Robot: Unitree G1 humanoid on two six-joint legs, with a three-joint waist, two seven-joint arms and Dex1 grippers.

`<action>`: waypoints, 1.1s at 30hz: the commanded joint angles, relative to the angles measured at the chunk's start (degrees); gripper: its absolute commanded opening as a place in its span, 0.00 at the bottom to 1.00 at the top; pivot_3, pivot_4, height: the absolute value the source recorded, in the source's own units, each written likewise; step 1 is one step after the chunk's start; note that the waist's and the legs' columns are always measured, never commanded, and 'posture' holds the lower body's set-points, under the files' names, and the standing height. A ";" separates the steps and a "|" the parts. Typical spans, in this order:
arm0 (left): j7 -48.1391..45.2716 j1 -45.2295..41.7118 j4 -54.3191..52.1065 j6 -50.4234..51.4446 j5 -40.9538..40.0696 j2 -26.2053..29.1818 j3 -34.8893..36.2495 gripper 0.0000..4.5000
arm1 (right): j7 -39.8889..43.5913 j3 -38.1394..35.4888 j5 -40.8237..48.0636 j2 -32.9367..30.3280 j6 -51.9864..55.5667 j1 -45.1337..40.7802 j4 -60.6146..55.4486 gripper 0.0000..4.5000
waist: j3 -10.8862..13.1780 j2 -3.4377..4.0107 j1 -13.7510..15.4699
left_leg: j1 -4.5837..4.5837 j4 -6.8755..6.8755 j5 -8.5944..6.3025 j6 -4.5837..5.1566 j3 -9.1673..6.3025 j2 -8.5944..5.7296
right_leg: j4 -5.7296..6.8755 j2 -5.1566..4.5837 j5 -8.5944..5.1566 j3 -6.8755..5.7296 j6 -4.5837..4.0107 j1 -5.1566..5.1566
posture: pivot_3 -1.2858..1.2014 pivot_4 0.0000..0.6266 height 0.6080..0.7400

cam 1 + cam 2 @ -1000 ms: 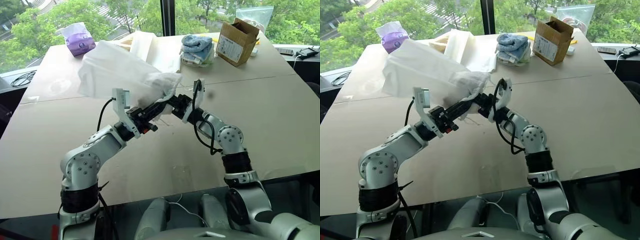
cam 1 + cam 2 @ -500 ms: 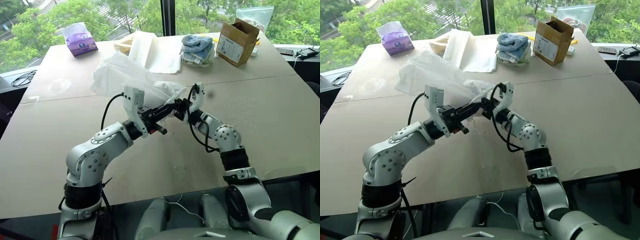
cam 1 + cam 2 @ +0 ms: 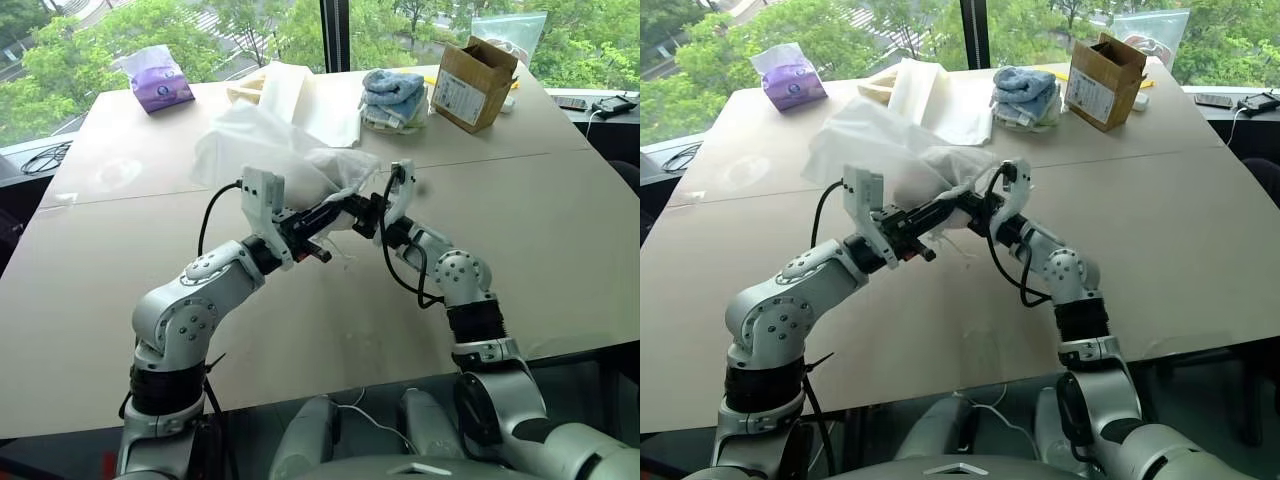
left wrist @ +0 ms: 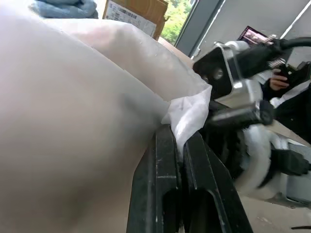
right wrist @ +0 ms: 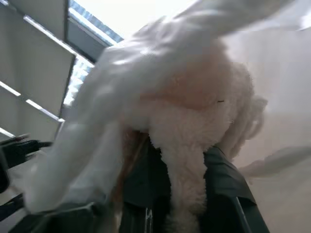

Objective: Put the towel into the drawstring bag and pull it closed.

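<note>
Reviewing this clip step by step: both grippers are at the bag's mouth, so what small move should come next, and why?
Probably push the towel deeper. The right gripper is shut on the towel, right at the mouth of the bag, and the left gripper is shut on the bag's rim, holding it up off the table. The towel seems only partly covered, so releasing now might let it slip out.

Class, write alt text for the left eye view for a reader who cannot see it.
Two robot arms meet over a tan table, the right end effector shut on a towel and the left on the mouth of a white drawstring bag that lies behind them. At the far edge sit a purple packet, folded blue towels and a cardboard box.
</note>
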 commanded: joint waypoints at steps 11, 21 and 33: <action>-4.49 -1.02 -0.76 -4.87 6.60 -0.99 -3.77 0.00 | 8.96 0.72 -1.67 -1.02 -0.29 -1.95 -3.10 0.30 | 0.01 0.00 -0.28 | -0.05 -0.04 -0.01 0.01 -0.02 0.00 | -0.03 -0.02 0.00 -0.01 -0.01 -0.03 | 0.52 0.24 1.00; -3.71 -2.40 1.87 -5.76 6.66 -4.87 -2.57 0.00 | 2.48 1.28 -8.23 1.77 -4.82 -3.50 -1.24 0.98 | 0.00 0.00 0.06 | -0.06 0.03 -0.01 0.01 -0.03 -0.03 | -0.02 -0.03 0.01 -0.03 -0.01 -0.02 | 0.52 0.24 1.00; -6.79 0.58 5.64 -8.92 7.07 -4.32 2.35 0.00 | 7.28 -0.85 -3.01 -3.27 7.63 1.56 -7.90 0.98 | 0.01 0.00 0.03 | -0.08 0.04 0.00 0.00 -0.01 -0.01 | 0.01 -0.02 0.01 -0.01 -0.01 -0.07 | 0.52 0.24 1.00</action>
